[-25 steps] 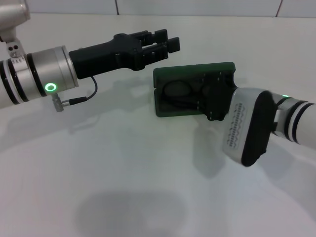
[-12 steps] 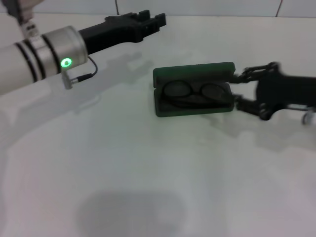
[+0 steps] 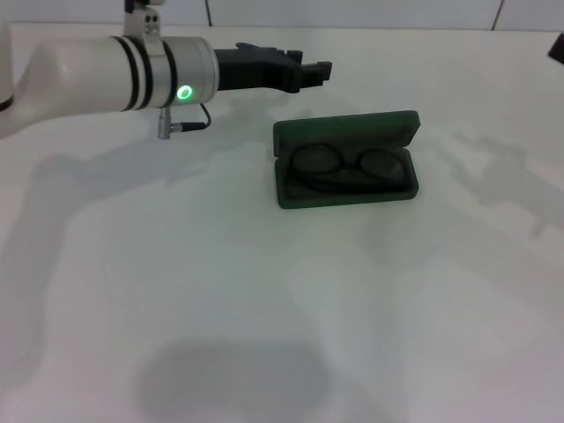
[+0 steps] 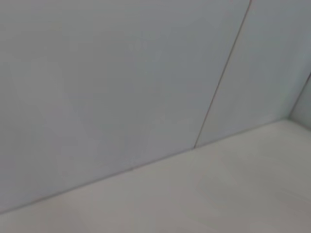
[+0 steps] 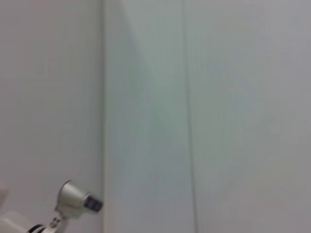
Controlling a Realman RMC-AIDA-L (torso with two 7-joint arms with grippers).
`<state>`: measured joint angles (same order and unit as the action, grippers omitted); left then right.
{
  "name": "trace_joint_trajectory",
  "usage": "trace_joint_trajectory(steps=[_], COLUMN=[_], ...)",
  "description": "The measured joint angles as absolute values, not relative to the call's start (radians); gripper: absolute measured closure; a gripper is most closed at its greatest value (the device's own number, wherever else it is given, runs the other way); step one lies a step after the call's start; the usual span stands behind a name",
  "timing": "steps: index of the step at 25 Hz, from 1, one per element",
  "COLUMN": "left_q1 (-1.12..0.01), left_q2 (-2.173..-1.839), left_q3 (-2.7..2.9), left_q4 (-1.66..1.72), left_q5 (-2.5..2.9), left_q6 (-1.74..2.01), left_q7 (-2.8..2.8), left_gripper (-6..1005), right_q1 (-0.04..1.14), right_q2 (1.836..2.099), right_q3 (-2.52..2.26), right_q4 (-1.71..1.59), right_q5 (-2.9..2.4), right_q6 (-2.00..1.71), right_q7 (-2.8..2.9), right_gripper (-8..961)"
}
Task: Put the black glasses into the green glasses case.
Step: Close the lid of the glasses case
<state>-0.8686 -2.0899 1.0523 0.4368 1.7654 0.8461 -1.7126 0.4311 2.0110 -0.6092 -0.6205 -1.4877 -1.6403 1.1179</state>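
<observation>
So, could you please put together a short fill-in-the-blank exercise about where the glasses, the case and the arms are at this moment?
1. The black glasses lie ____ the green glasses case.
2. The case's lid stands ____.
3. The left gripper hangs over the table on the far ____ side of the case, touching nothing.
4. Of the right arm, the head view shows only a dark scrap at its ____ edge.

Missing words: inside; open; left; right

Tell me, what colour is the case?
Dark green; the case shows best in the head view.
</observation>
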Motion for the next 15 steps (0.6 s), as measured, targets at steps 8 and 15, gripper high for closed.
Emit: trace_joint_trajectory(steps=[8,15], left_q1=[-0.914,-0.947], left_q2=[-2.095,-2.1], left_q3=[1.211,1.266], left_q4=[0.411,0.385], left_q5=[1.765,1.761], left_q6=[0.729,0.721], left_q7=[-1.786,-1.813], left_gripper=[459,460], right_q1=[0.418,0.424], right_q2=[2.013,2.013], right_q3=[-0.588,-0.594], right_q4=[-0.596,-0.584], right_q5=[-1.486,-1.485], right_q6=[-1.613,-1.6], right_q7=[1.106,1.088], right_gripper=[589,587])
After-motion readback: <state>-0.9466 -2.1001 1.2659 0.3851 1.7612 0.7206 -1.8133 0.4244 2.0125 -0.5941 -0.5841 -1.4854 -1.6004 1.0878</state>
